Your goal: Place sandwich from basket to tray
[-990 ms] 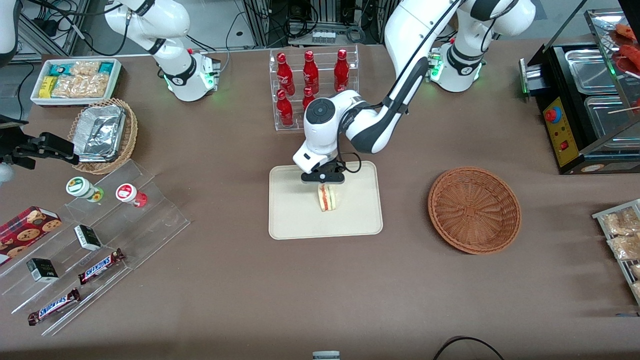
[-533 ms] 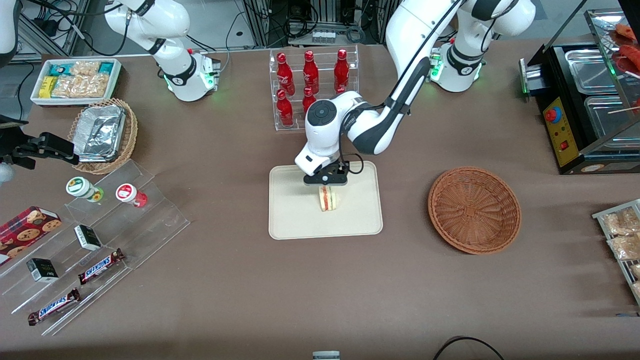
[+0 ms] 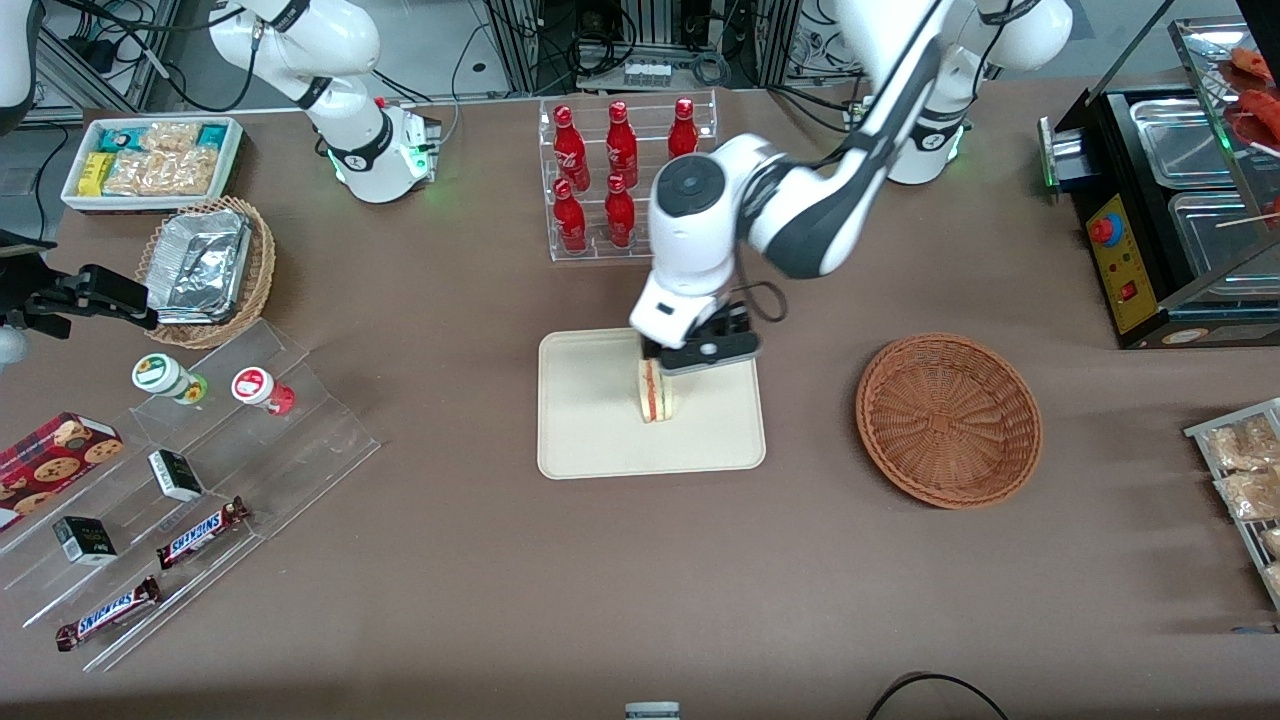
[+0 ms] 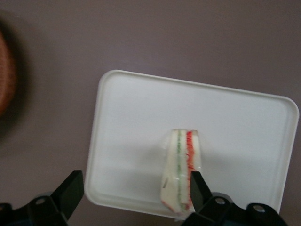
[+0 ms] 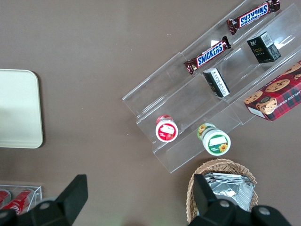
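The sandwich (image 3: pixel 655 395) stands on edge on the cream tray (image 3: pixel 600 440), its white bread and orange and green layers showing. My left gripper (image 3: pixel 702 352) hovers above the tray, just beside the sandwich on the basket's side. In the left wrist view the gripper (image 4: pixel 134 193) is open and empty, with one fingertip (image 4: pixel 197 186) close beside the sandwich (image 4: pixel 181 176) on the tray (image 4: pixel 141 122). The reddish-brown wicker basket (image 3: pixel 948 420) sits empty toward the working arm's end of the table and shows blurred in the wrist view (image 4: pixel 5 75).
A rack of red bottles (image 3: pixel 625 175) stands just farther from the camera than the tray. Toward the parked arm's end are a tan basket with foil containers (image 3: pixel 210 270), a white snack bin (image 3: pixel 150 160) and an acrylic stand of snacks (image 3: pixel 190 480). A black warmer (image 3: pixel 1180 200) stands at the working arm's end.
My gripper has left the sandwich, risen and shifted toward the basket. The sandwich stays standing on the tray.
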Tool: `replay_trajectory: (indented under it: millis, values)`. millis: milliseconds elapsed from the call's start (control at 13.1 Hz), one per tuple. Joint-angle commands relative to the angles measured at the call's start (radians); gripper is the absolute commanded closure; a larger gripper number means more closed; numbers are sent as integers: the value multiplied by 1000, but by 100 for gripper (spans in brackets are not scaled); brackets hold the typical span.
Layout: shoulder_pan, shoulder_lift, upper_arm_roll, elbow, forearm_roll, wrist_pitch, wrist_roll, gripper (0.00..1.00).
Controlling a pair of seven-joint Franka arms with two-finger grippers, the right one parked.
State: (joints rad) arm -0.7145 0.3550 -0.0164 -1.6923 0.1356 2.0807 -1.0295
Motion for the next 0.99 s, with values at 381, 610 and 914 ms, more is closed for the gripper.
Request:
replay_trajectory:
  millis: [381, 610, 914]
  values:
    - [240, -214, -4, 2, -13, -329, 225, 0]
    - [360, -277, -4, 5, -42, -404, 405, 0]
    - [473, -336, -4, 6, -48, -475, 606, 0]
